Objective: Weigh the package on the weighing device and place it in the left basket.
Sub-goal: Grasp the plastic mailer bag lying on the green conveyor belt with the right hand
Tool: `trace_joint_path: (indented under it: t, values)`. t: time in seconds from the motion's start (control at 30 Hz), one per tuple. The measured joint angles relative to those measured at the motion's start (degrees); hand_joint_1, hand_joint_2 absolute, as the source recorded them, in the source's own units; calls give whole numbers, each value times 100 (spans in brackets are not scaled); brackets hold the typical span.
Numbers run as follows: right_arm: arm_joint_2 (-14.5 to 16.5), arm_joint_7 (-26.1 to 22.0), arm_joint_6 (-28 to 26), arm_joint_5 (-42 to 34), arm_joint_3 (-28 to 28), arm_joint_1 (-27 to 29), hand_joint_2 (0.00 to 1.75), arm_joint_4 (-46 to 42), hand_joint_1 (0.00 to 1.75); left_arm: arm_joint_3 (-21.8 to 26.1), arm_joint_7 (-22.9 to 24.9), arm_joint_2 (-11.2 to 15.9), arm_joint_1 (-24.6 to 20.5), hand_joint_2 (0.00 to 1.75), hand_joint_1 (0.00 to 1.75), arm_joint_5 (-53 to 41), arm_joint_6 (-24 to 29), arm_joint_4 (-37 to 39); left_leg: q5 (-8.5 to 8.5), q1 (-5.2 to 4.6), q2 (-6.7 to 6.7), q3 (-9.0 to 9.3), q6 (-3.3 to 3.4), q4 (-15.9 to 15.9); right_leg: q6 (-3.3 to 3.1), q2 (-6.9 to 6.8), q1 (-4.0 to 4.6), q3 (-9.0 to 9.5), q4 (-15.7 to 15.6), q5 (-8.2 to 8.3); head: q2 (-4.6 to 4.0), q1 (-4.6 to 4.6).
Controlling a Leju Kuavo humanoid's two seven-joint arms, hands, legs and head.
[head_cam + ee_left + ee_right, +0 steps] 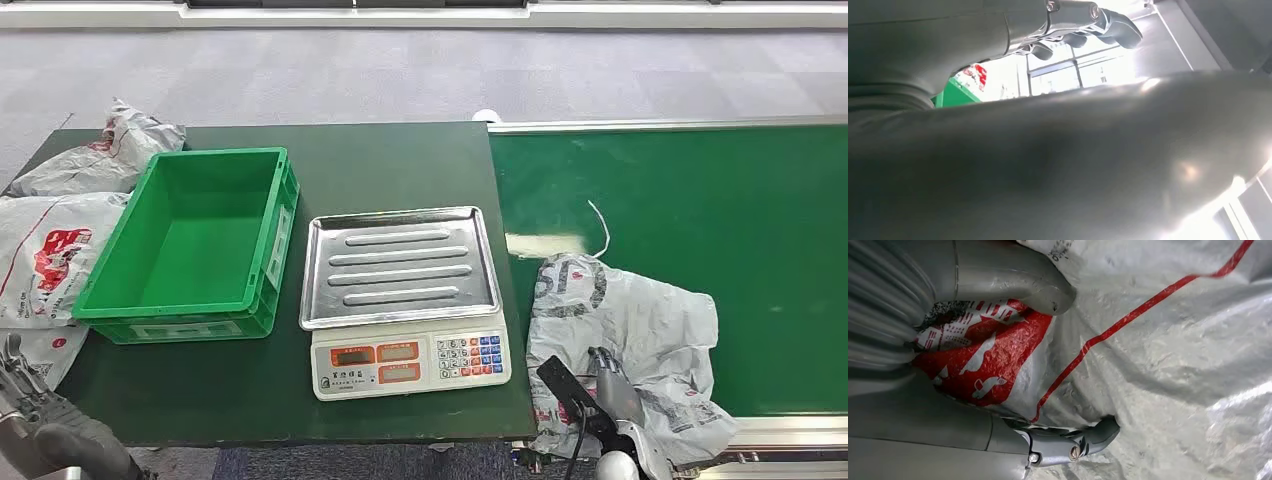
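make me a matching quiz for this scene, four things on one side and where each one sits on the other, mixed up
Things:
1. green basket
2. scale
3. grey package
4. right robot hand

Places:
A. on the green conveyor belt
B. middle of the dark table
C. on the grey package's near edge
D. left part of the dark table, beside the scale

Pairs: 1-D, 2-B, 3-A, 4-C

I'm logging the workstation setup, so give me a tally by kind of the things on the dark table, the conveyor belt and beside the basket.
Grey plastic packages: 4, one on the green belt under the right hand, three left of the basket
Green basket: 1
Weighing scale: 1
Total: 6
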Motion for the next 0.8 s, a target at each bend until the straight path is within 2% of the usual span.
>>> trace_joint_path:
  t: [0.07,0.1,0.2,0.23,0.4,0.8]
  values:
    - [15,103,-7,157,34,2,175,-2,0,1,7,-4,-3,0,0,14,-35,-5,-3,0,1,1,0,0,0,0,0,6,0,-1,0,-1]
    - [28,195,-14,307,66,5,175,-7,36,1,15,-8,-6,0,0,23,-62,-10,-4,0,1,3,0,0,0,0,0,11,-1,-2,0,-1]
    - [64,387,-34,705,118,20,175,-55,167,1,45,-20,-19,0,0,54,-141,-25,-4,0,2,19,1,0,0,0,0,20,-1,-2,0,0]
    - [77,435,-48,833,126,30,175,-85,175,1,58,-23,-20,0,0,69,-163,-32,-1,0,1,30,1,1,0,-2,0,22,-1,-1,0,0]
    - [131,609,-127,1293,162,127,175,-290,175,3,78,-46,-12,0,0,106,-191,-92,7,0,-12,52,2,1,-1,-12,-2,28,-1,3,0,0]
    - [206,607,-259,1466,169,298,175,-676,175,4,63,-75,26,0,0,106,-215,-169,6,-1,-18,40,3,1,0,-17,-6,24,-2,1,0,1]
